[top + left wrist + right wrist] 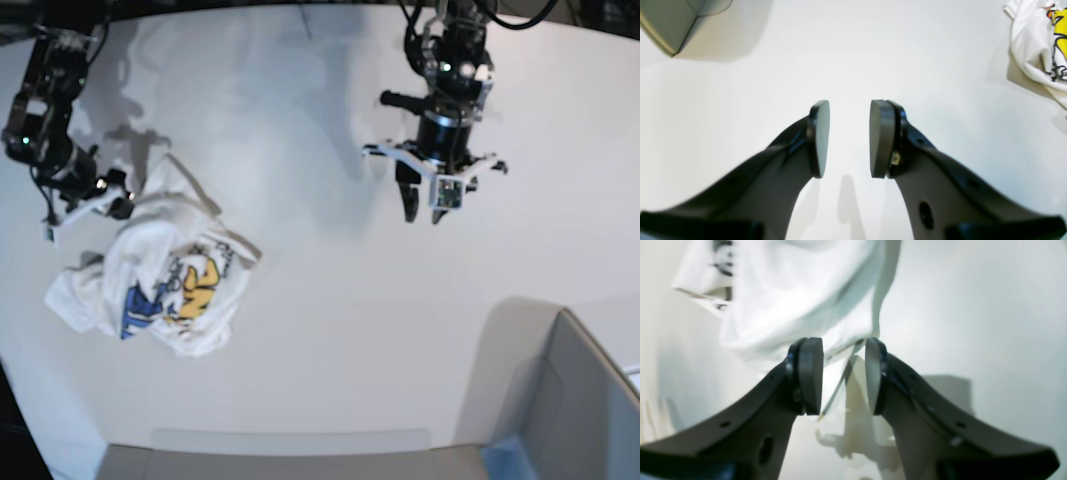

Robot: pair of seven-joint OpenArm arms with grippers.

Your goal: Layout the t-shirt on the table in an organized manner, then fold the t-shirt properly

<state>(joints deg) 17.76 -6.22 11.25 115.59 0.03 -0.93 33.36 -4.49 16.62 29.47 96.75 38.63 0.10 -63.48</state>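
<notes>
A large smooth white table (330,300) with a curved far edge fills the base view. At its near right corner stands a grey box (575,410) with a blue corner; the left wrist view catches a corner of this box at its top left.

The t-shirt (165,275) lies crumpled in a heap on the left part of the table in the base view. It is white cotton, with blue and yellow cartoon lettering facing up among the folds.

The right gripper (844,380) is at the upper edge of the heap. Its two grey pads stand apart with a clear gap. A fold of white cloth hangs just ahead of the tips and a thin edge of fabric runs down through the gap; whether the pads press on it cannot be told.

The left gripper (849,138) hangs above bare table, well apart from the shirt. Its jaws are parted, with nothing between them.
</notes>
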